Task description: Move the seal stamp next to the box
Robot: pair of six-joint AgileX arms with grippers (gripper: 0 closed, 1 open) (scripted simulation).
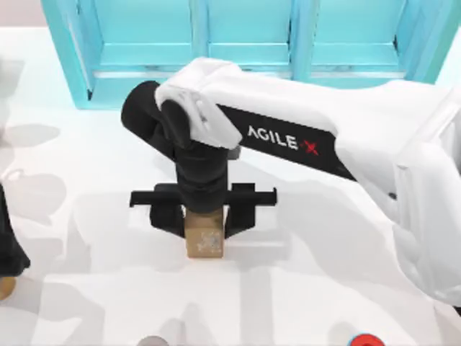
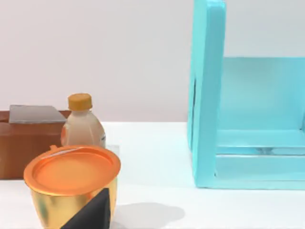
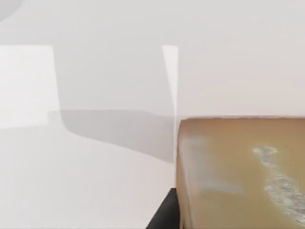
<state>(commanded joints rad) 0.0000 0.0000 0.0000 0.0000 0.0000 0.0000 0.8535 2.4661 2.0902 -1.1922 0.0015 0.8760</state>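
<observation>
My right arm covers a lot of the table from the top camera, so half the seal stamp [image 1: 204,240] is tucked under the right gripper [image 1: 204,229]. The two black fingers sit on either side of the stamp, pressed against it, so it's gripped, roughly mid-table in front of the turquoise shelf unit [image 1: 245,43]. The right wrist camera sees one corner of the stamp, pale carved marks on its face, cut off by the frame. My left arm [image 1: 9,245] is parked at the left edge, mostly out of frame; can't tell its fingers. The left wrist camera counts one orange-lidded gold can [image 2: 71,188], one bottle [image 2: 82,125], one brown block [image 2: 28,140]. A red-and-blue round thing [image 1: 365,340] peeks in at the bottom edge.
</observation>
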